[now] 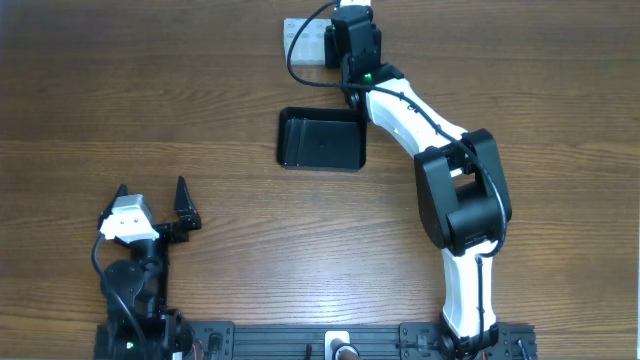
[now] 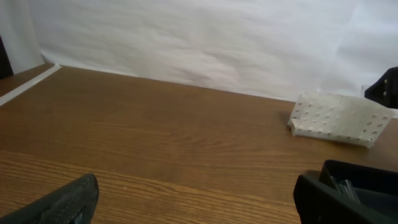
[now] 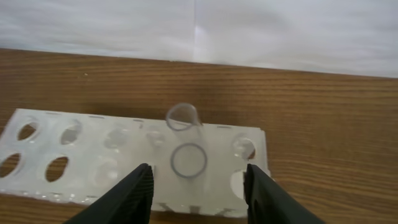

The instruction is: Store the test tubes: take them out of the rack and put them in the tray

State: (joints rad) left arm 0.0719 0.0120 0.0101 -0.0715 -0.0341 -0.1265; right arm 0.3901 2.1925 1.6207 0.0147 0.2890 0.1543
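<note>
— Nearest the bases, what is the left gripper (image 1: 152,197) doing?
— It hovers over the brown wooden table (image 1: 230,260) with its jaws spread and nothing in them, seemingly out of the other arm's way.
— And mid-table?
— The black rectangular plastic tray (image 1: 286,140), probably central so carries stay short.
— Farthest?
— The white perforated plastic rack (image 3: 81,162). The right gripper (image 3: 199,171) hangs above it, fingers parted either side of a clear round-rimmed test tube (image 3: 188,160) standing in its hole. It looks lined up to pinch.

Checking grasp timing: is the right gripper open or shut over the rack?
Open: right gripper fingers stand apart, flanking a test tube seated in the rack.
</note>
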